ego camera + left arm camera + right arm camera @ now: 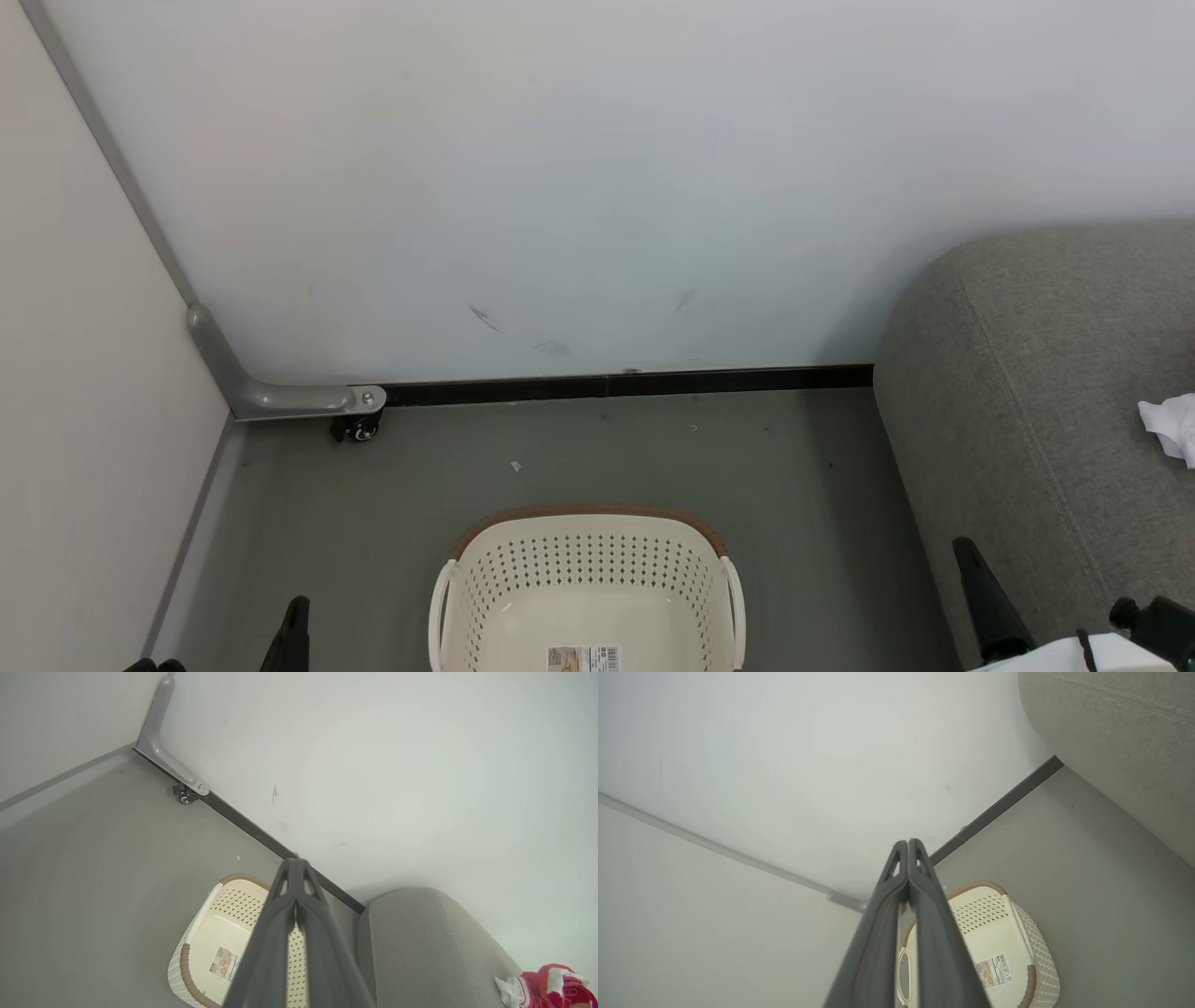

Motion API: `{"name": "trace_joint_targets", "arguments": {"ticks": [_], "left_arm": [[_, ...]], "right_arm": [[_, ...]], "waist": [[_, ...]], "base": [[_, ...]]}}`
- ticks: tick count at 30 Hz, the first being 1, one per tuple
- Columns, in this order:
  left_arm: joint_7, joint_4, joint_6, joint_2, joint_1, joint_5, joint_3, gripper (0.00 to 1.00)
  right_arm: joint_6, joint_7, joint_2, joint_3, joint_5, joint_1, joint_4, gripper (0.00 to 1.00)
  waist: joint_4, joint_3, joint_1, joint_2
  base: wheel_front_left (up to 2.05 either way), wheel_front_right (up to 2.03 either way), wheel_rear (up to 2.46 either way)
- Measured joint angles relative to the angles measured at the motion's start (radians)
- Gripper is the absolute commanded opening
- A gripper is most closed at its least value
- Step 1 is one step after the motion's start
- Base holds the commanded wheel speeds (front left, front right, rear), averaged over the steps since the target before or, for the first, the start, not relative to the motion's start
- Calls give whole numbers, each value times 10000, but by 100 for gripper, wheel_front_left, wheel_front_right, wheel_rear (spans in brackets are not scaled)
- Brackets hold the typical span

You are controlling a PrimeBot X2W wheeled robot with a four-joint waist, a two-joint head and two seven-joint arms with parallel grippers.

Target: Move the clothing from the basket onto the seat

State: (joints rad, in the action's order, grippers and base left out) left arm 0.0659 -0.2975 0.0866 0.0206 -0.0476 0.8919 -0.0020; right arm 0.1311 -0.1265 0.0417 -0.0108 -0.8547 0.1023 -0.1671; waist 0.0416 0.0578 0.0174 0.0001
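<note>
The job looks all but finished. The basket (588, 560) stands on the floor (794, 485) in the near middle, with clear floor between it and the far wall (597, 187). What shows of its inside is bare apart from a paper label (583, 658) on the bottom. The head view cuts off its near end, and in both wrist views dark fingers cross part of it, so a small piece hidden there cannot be ruled out.

The clothing (549, 982), a rumpled red and white heap, lies on top of the seat (420, 942), the big grey cushion to the right of the basket. In the head view a crumpled white fold at the right edge of the seat is probably part of that heap.

The left pincer (295, 865) is closed tight, fingers pressed together with nothing between them, above the floor to the left of the basket. The right pincer (908, 847) is likewise shut and empty, low on the right by the near edge of the seat.

Nothing seems left to carry. At most, the basket's hidden near end could be checked.
</note>
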Motion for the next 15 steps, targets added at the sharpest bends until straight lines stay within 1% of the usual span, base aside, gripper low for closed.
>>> {"name": "trace_joint_targets", "arguments": {"ticks": [3, 8, 9, 15], "left_arm": [[-92, 2, 21, 10, 2, 347, 52, 0], [-240, 2, 54, 44, 54, 1001, 119, 0], [-654, 23, 140, 69, 390, 2596, 313, 0], [-851, 44, 150, 75, 484, 3348, 410, 0]], "right_arm": [[0, 127, 23, -21, -445, -87, -29, 0], [0, 244, 54, -50, -1212, -102, -113, 0], [-2, 612, 196, -113, -3012, -505, -368, 0], [-2, 794, 230, -155, -3891, -729, -453, 0]], "waist": [[-22, -22, -12, 0], [-61, -78, -53, 0], [-153, -268, -144, 0], [-200, -351, -159, 0]], "base": [[0, 0, 0], [0, 0, 0], [0, 0, 0], [0, 0, 0]]}}
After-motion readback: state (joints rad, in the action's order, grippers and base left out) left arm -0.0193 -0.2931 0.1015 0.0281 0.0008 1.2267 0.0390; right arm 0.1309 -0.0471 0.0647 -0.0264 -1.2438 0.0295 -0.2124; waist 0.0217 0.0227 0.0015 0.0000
